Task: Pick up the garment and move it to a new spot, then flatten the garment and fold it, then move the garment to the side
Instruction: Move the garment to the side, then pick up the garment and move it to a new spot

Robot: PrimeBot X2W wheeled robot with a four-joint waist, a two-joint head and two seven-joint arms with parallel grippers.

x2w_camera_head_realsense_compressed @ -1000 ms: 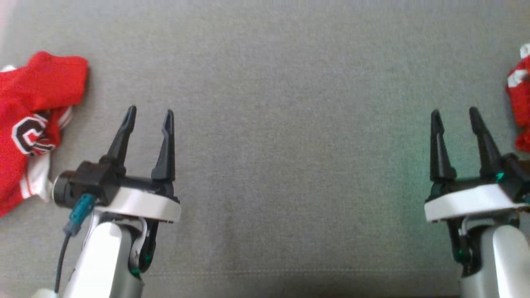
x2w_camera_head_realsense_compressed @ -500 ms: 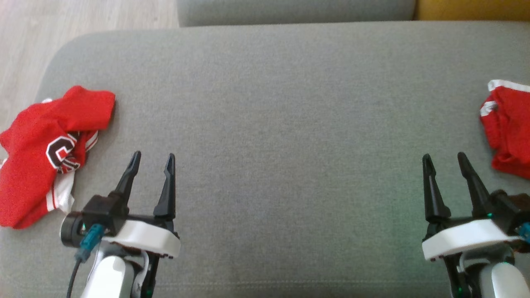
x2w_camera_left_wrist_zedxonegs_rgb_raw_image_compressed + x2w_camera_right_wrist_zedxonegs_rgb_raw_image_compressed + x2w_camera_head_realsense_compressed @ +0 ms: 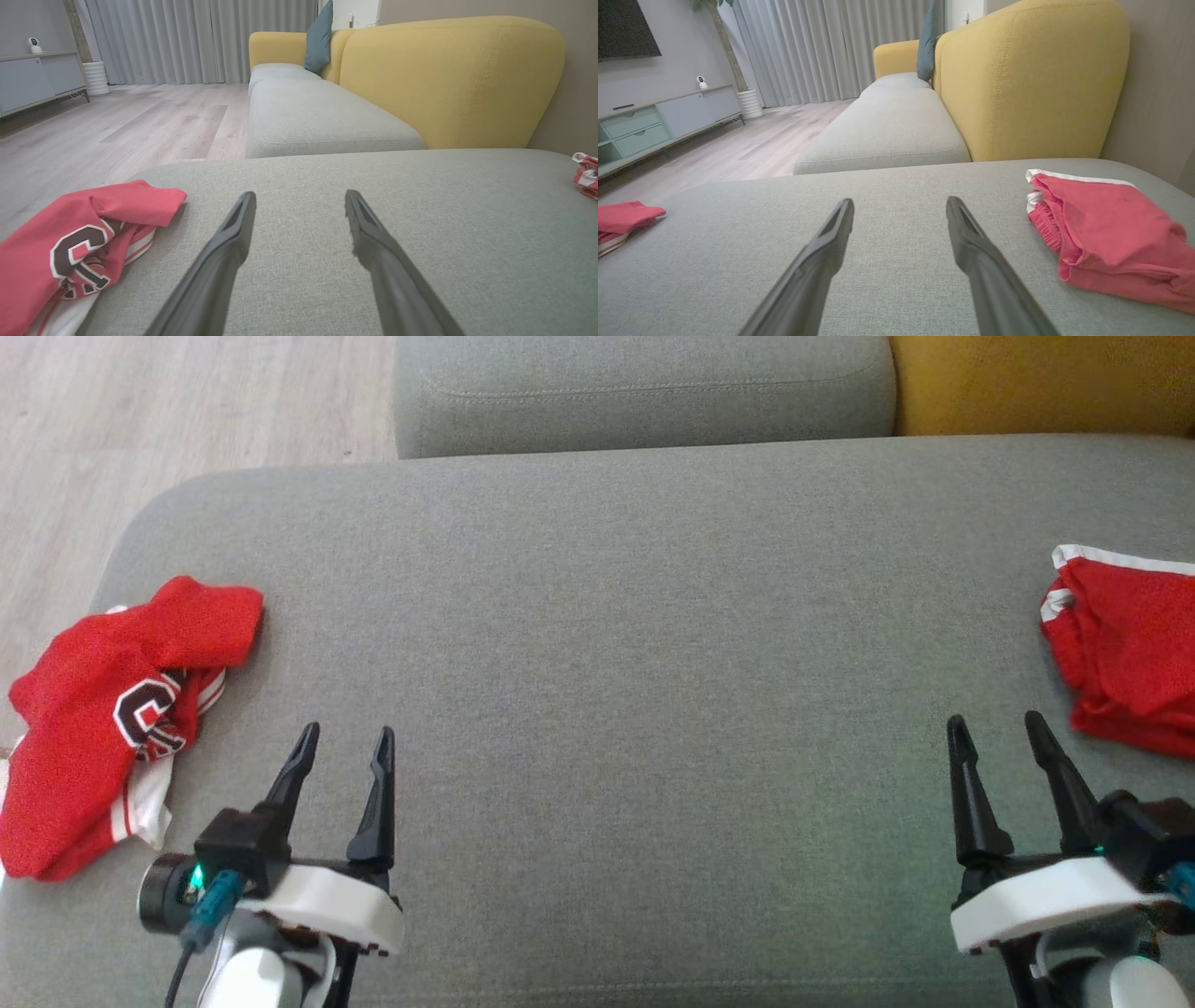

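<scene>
Head view: left claw [image 3: 347, 731] and right claw [image 3: 992, 719] agape, empty, over grey sofa [image 3: 653, 663]; red garment [image 3: 84, 691] leftward.

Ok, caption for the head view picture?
Left gripper and right gripper, fingers open, above grey cushion, between red jersey and red garment.

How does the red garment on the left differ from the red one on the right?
The left garment lies crumpled in a heap; the right garment lies flatter, in neater layers. The left garment shows a dark letter C; the right garment shows no lettering. Both are red with white trim and rest on the grey cushion.
</scene>
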